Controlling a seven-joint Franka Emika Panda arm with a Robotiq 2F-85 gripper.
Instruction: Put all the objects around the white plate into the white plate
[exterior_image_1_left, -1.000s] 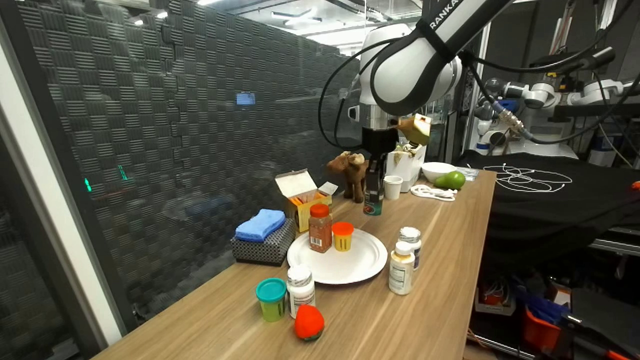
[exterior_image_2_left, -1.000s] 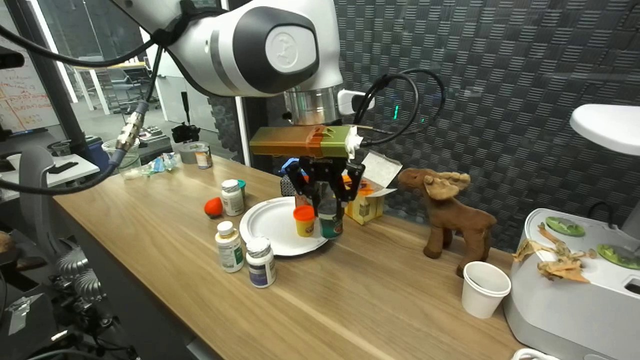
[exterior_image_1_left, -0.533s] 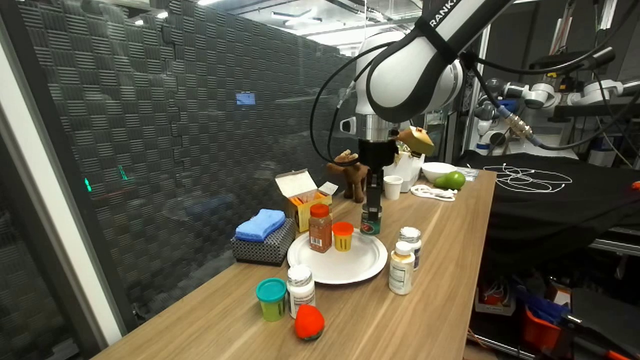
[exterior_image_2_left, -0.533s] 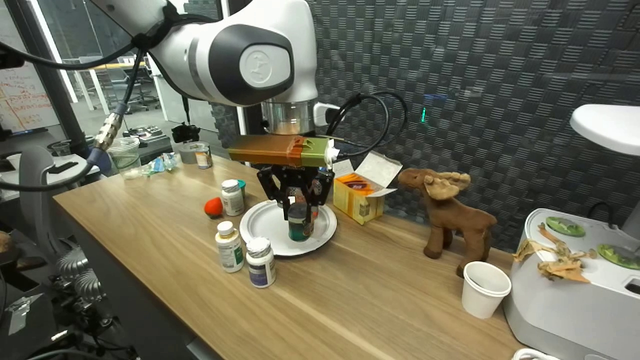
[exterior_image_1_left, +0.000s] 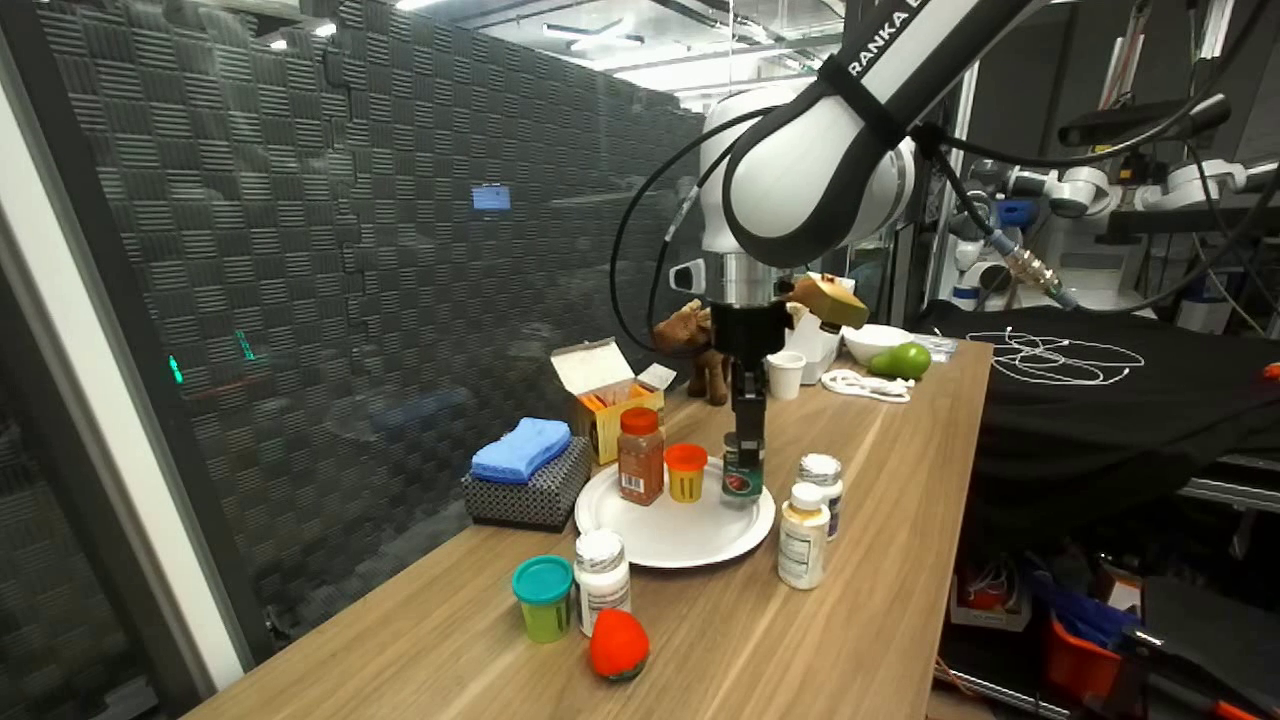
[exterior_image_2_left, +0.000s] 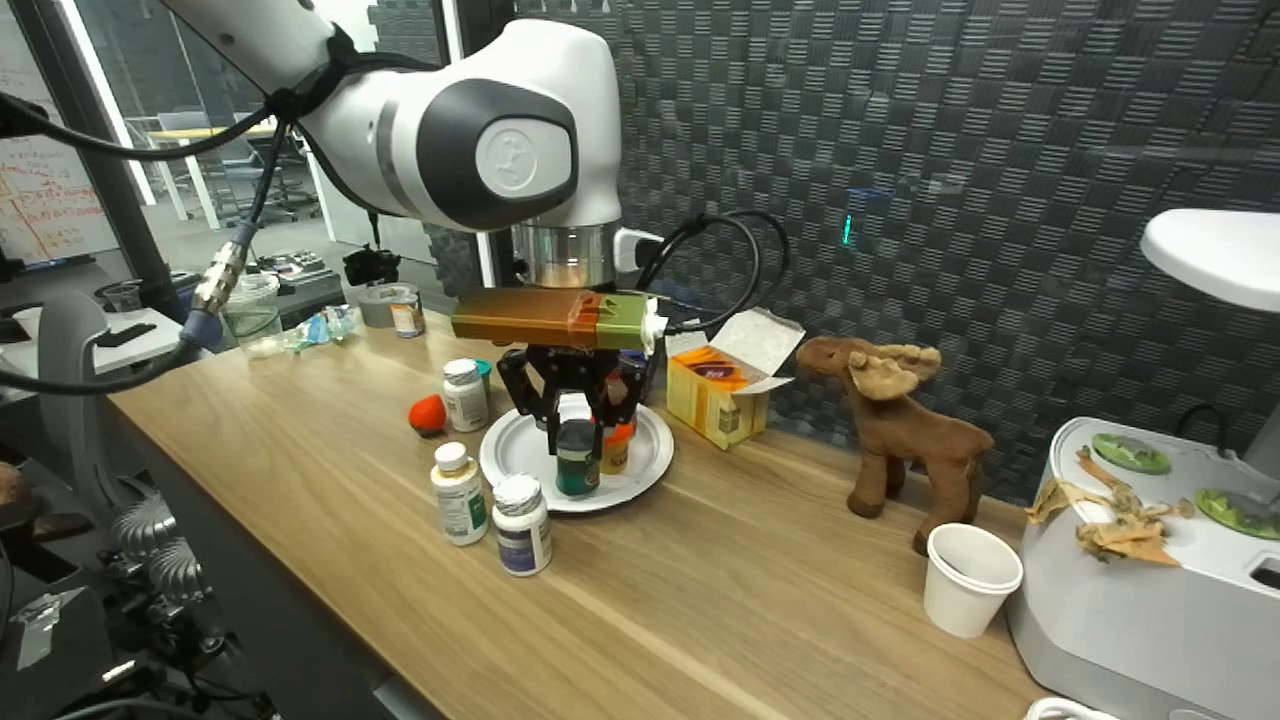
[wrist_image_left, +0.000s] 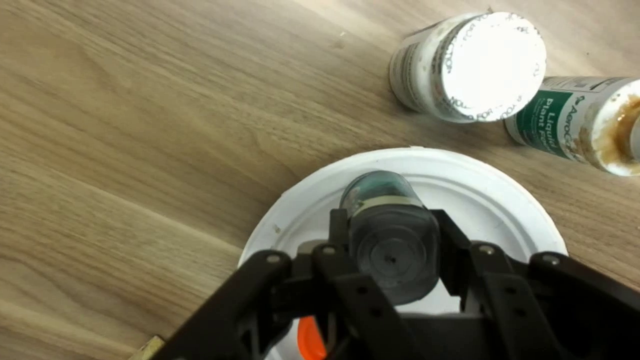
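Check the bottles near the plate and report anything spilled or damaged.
The plant-food bottle, at the wrist view's right edge, looks odd: brown residue smears its white shoulder, as if the contents had dripped or leaked.

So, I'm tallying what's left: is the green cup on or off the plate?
Off. In an exterior view, the green cup stands upright on the table, apart from the plate.

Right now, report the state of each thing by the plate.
pincer: closed on green jar
green jar: over white plate, contact unclear
orange-lidded shaker: shut, on plate
yellow tub: lidded, on plate
green tub: lidded, off plate
three white bottles: capped, off plate
red ball: off plate
cardboard box: open
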